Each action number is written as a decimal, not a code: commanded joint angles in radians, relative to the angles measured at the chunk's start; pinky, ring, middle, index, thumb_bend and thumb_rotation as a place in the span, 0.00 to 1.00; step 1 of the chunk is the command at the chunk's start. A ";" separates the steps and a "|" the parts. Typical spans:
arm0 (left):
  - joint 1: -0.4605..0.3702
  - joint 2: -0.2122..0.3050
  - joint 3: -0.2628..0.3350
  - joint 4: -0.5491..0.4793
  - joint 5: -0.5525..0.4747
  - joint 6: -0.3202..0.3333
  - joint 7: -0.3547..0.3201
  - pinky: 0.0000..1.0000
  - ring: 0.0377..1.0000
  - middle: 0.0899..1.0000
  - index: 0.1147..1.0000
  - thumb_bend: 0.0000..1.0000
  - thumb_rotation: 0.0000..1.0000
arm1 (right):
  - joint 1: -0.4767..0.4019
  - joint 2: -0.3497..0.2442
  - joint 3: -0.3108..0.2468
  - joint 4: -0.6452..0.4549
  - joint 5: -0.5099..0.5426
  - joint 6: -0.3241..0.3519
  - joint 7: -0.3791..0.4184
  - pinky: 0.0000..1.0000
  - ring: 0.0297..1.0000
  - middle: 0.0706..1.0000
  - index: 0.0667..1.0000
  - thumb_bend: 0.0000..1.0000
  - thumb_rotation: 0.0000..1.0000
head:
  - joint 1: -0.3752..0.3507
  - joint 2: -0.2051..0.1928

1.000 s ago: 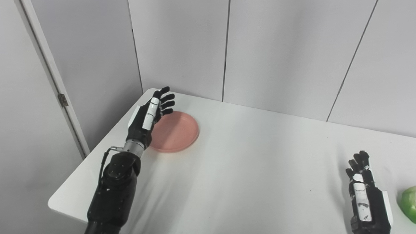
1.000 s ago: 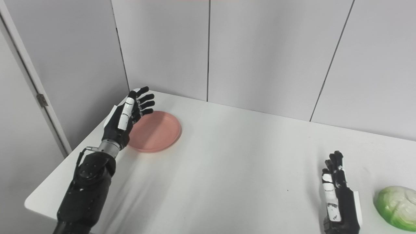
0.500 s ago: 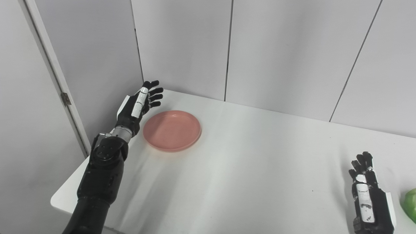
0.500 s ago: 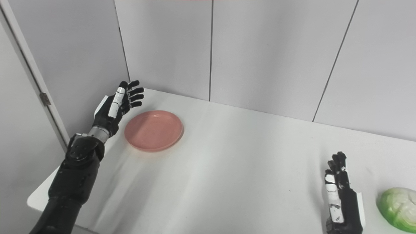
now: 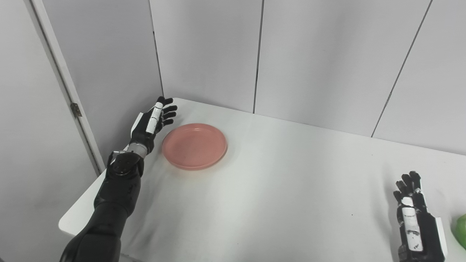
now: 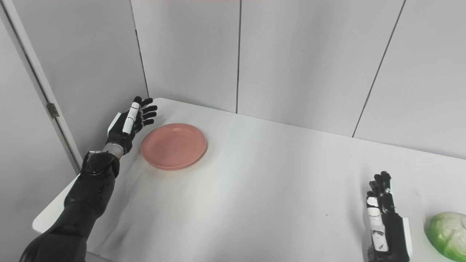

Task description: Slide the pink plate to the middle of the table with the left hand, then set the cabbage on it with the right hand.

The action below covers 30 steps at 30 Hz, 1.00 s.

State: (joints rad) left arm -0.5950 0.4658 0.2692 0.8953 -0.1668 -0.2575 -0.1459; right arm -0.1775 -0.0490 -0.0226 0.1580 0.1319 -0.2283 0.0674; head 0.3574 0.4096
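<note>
1. You are on the first step: the pink plate (image 5: 194,146) sits near the far left corner of the surface (image 5: 276,196), well away from the middle, so the slide is not yet done.

2. Your left robot hand (image 5: 152,122) stands just beside the plate's left rim, edge-up, fingers spread and holding nothing. From these views you cannot tell whether it touches the rim; a thin gap seems to show between them.

3. Your right robot hand (image 6: 385,222) rests low near the right front of the surface, fingers extended and close together, empty. It appears to be waiting.

4. The cabbage (image 6: 447,235) lies at the right front edge of the surface, just beside the right robot hand and apart from it. It is largely cut off in the left eye view.

5. The next move likely calls for bringing the left palm against the plate's left rim, low enough to catch the lip, then pushing rightward and toward you to reach the middle.

6. Keep the push steady and flat: a shallow plate may spin off to one side if the contact lands off-centre, or ride under the fingers if the robot hand sits too high.
</note>
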 commanded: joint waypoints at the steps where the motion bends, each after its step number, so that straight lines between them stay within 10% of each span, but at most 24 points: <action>1: -0.079 0.033 -0.009 0.037 0.009 -0.086 0.006 0.85 0.84 0.81 0.81 0.74 1.00 | 0.082 -0.007 -0.011 0.059 0.001 0.003 0.005 1.00 0.97 0.97 0.98 0.57 0.83 | 0.002 0.001; 17: -0.132 -0.003 -0.033 0.246 -0.027 -0.189 -0.044 0.90 0.88 0.85 0.83 0.74 1.00 | 0.096 -0.005 -0.011 0.026 -0.003 0.017 0.001 1.00 0.97 0.97 0.98 0.57 0.83 | -0.004 0.013; 30: -0.096 -0.080 -0.050 0.147 -0.078 -0.136 -0.132 0.92 0.89 0.85 0.83 0.82 1.00 | 0.085 -0.003 -0.012 0.034 -0.009 0.024 0.000 1.00 0.97 0.97 0.98 0.58 0.82 | -0.012 0.019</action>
State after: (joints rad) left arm -0.6561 0.3802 0.2269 1.0840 -0.2341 -0.3965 -0.2482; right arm -0.1615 -0.0487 -0.0266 0.1325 0.1171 -0.2166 0.0621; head 0.3451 0.4279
